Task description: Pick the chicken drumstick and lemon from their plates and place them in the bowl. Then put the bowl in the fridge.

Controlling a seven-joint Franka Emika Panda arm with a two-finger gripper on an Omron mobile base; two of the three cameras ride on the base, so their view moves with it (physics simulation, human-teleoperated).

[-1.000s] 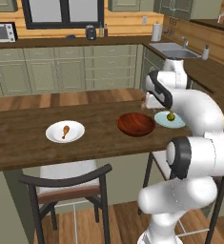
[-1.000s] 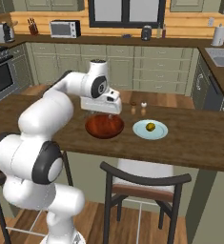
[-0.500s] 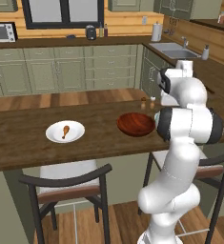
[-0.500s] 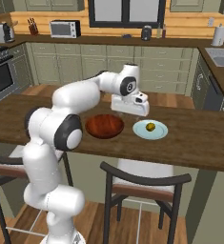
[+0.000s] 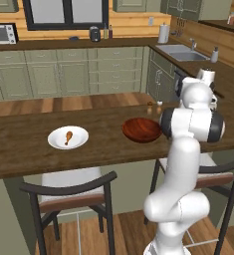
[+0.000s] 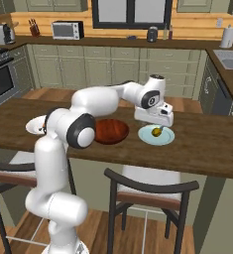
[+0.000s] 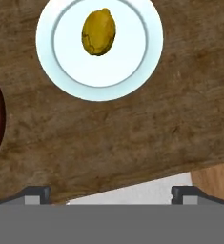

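Above the wooden counter (image 7: 132, 138) my gripper (image 7: 111, 193) hangs with its jaws spread wide and nothing between them, looking straight down. From the hand view the lemon (image 7: 98, 32) lies on its pale blue-green plate (image 7: 142, 71), near the centre, and well ahead of my fingertips (image 7: 37, 193), which sit nearer the counter's edge than the fruit. That offset is my first worry: if I drop from here I would close on bare wood or clip the plate's rim and shove it. I judge I must carry forward over the lemon before descending. The fruit is rounded and glossy, so a grip that lands off its middle could squirt it out and set it rolling off the shallow plate, perhaps over the counter's edge. The reddish-brown bowl (image 6: 110, 131) stands just beside the plate in the right base view, close enough that a careless swing might knock it. Far along the counter the chicken drumstick (image 5: 68, 137) rests on its white plate (image 5: 81, 142), untouched, so both items are yet to go into the bowl. Which way the lemon's long axis lies relative to my jaws matters too; closing across its length looks less secure.
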